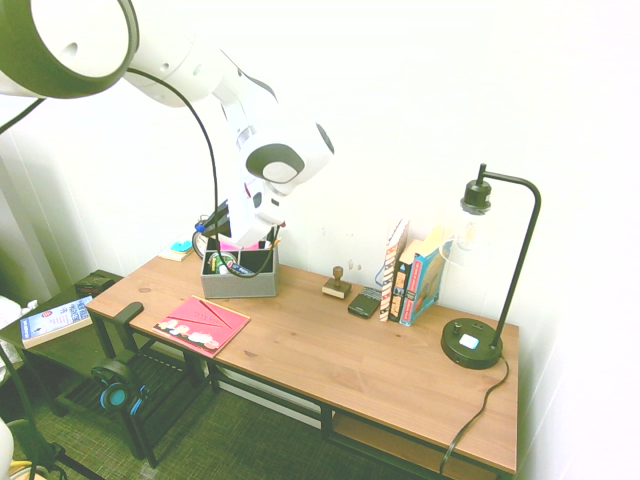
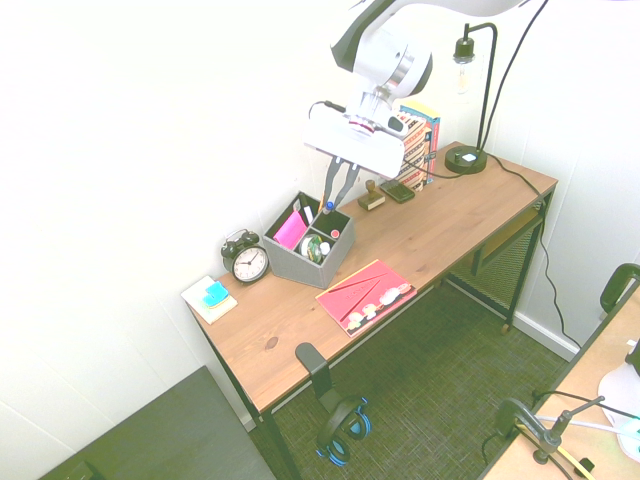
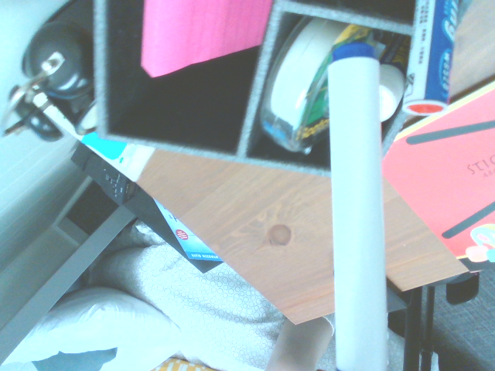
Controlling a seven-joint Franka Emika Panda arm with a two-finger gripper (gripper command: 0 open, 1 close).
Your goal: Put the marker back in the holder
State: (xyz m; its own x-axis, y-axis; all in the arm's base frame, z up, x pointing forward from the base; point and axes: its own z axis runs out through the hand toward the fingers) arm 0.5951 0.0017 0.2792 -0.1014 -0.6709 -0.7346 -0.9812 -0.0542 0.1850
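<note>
My gripper (image 2: 334,200) hangs just over the back of the grey holder (image 2: 300,262) and is shut on the marker (image 2: 329,207). The marker points down, its dark blue cap lowest, right above the holder's black compartments. In the wrist view the marker's white barrel (image 3: 356,201) runs up to the blue cap over the compartment with a tape roll (image 3: 298,85). A pink sheet (image 3: 201,31) stands in the neighbouring compartment. In the first exterior view the holder (image 1: 238,280) sits under the arm's wrist, which hides the marker.
An alarm clock (image 2: 247,260) stands left of the holder and a red booklet (image 2: 365,294) lies in front of it. A wooden stamp (image 2: 372,198), a phone (image 2: 398,190), books (image 2: 420,130) and a black lamp (image 2: 468,155) stand further right. Sticky notes (image 2: 212,297) lie near the desk's left end.
</note>
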